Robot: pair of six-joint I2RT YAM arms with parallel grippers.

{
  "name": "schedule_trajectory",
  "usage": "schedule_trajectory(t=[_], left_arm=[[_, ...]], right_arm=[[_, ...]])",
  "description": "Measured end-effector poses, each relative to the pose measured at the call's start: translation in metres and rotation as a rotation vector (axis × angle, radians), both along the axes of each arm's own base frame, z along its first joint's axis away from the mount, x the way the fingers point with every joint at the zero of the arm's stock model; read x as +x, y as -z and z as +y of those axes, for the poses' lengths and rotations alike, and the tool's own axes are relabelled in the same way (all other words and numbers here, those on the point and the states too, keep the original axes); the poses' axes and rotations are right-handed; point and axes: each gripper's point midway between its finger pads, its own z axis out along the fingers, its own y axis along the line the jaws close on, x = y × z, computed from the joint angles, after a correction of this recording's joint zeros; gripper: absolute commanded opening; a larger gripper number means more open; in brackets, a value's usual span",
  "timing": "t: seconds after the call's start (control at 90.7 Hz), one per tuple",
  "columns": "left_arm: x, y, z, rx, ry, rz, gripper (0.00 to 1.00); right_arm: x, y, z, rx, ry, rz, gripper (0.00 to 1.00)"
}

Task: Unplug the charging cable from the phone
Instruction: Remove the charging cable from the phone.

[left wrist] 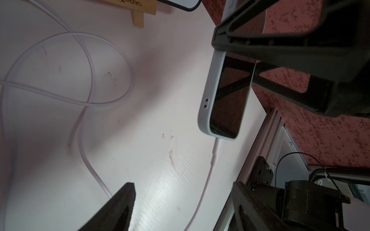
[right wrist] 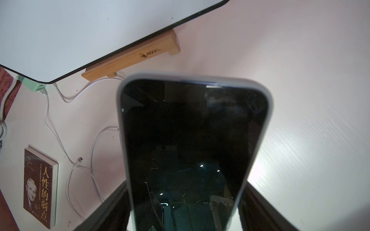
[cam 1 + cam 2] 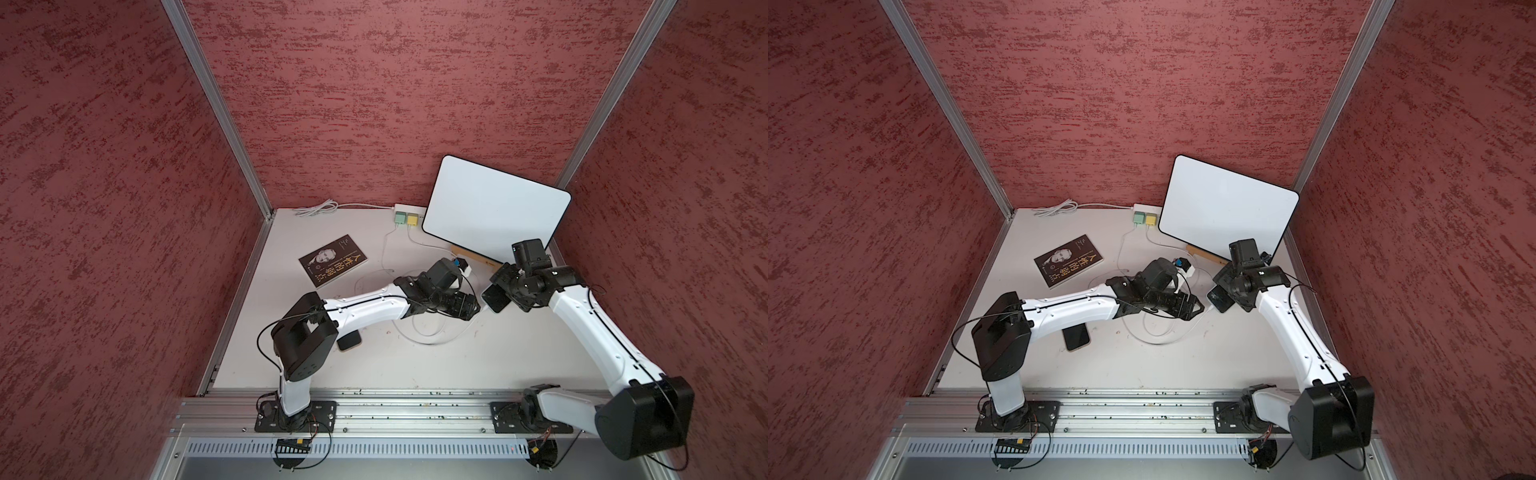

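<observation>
Phone [image 2: 192,150], dark screen, pale case: clamped by its sides in right claw [image 2: 186,186], raised over bench [image 2: 300,100], near wooden stand [image 2: 132,58]. Charging cable [image 1: 213,154], white: plugged into phone's lower edge, passing between fingers of left claw [image 1: 183,185], jaws wide apart either side of it; loose loops on bench. Book [image 3: 332,261], second phone [image 3: 1077,338]: flat on bench.
</observation>
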Motion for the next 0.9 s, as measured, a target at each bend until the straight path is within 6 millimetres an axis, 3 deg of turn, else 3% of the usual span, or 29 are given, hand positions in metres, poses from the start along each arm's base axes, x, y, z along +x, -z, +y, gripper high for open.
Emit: schedule_trajectory(t=[0.231, 0.43, 0.606, 0.904], left_arm=[[-0.008, 0.011, -0.014, -0.016, 0.055, 0.033, 0.56], [-0.012, 0.017, -0.016, -0.016, 0.075, 0.053, 0.55], [-0.013, 0.012, -0.020, -0.032, 0.088, 0.054, 0.42], [-0.013, 0.015, -0.026, -0.037, 0.096, 0.066, 0.46]], right_arm=[[0.000, -0.002, 0.000, 0.001, 0.000, -0.007, 0.40], [-0.001, -0.003, 0.000, 0.002, 0.000, -0.011, 0.40], [-0.001, -0.003, 0.000, 0.002, 0.000, -0.012, 0.38], [-0.001, -0.004, 0.000, 0.003, 0.000, -0.014, 0.38]])
